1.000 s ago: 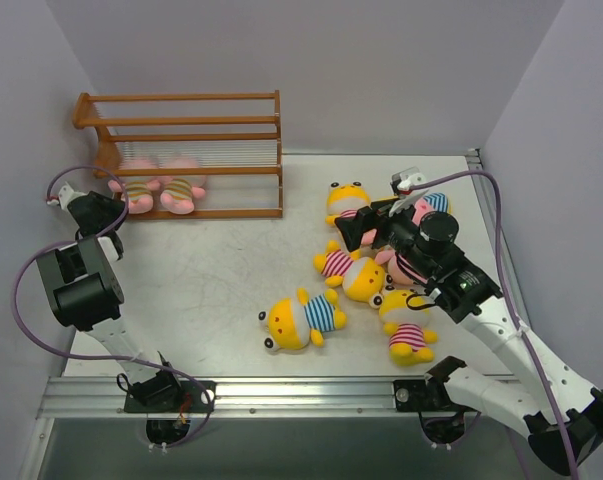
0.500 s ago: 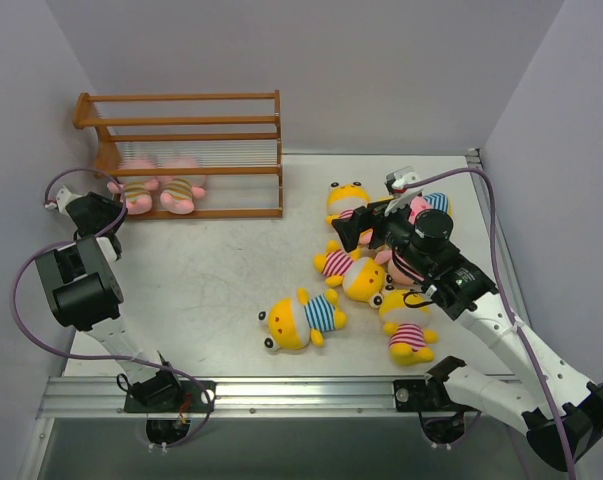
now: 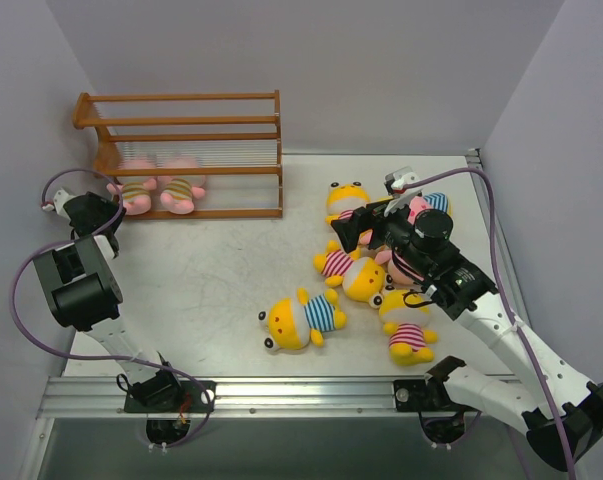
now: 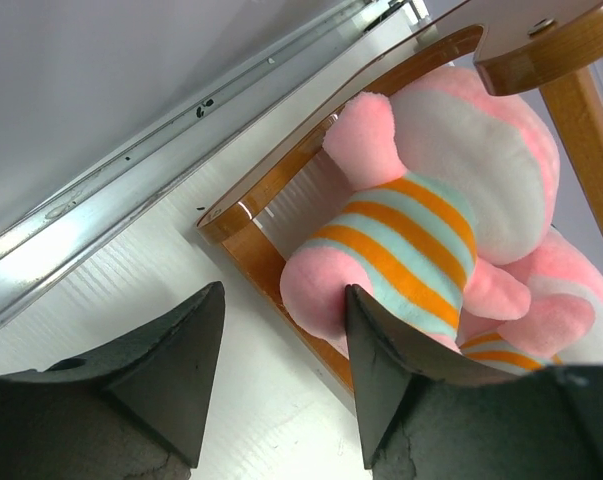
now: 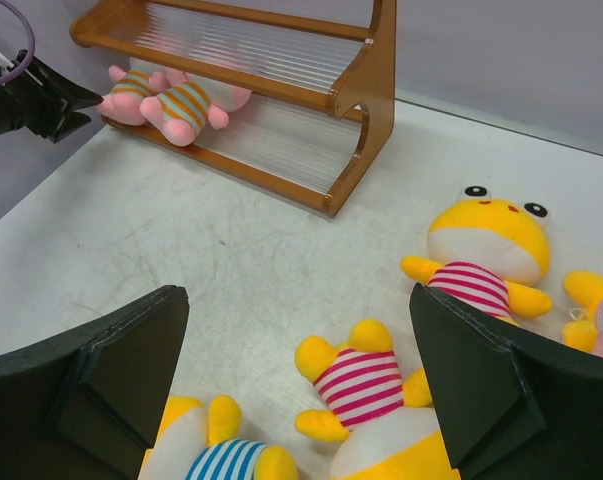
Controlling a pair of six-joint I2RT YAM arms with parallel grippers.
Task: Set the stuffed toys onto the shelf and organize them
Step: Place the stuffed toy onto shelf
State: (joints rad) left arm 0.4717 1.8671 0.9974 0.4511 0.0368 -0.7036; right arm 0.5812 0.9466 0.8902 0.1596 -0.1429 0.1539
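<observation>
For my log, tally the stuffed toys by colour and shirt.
Pink toys in orange-striped shirts, on the shelf: 2
Yellow toys in pink-striped shirts: 3
Yellow toy in blue-striped shirt: 1
Blue-striped toy half hidden by the right arm: 1
Total: 7; pink patches under that arm may be more.

the top external camera looks down from high in front of the shelf [image 3: 191,120]. the left wrist camera sits close at the shelf's left end, facing along its lowest tier. the right wrist camera faces it from well off its front right. all share that tier.
</observation>
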